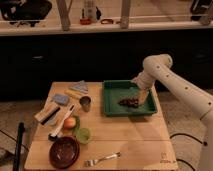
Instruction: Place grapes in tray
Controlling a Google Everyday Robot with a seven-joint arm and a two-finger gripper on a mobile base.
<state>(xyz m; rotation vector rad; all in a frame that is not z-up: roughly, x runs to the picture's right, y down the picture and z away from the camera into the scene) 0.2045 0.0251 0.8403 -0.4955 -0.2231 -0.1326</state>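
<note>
Right of centre on the desk, the tray holds the grapes; the claw hangs just beside them, its state impossible to tell. Cup, bowl and fork lie left.

Robot test area in a lab or office: wooden tabletop before a long counter with dark cabinets, cables on the floor; gripper over the right side of the tray.

Grapes in tray, right-rear on surface. Gripper over tray, just right of grapes. Bowl front-left.
</note>
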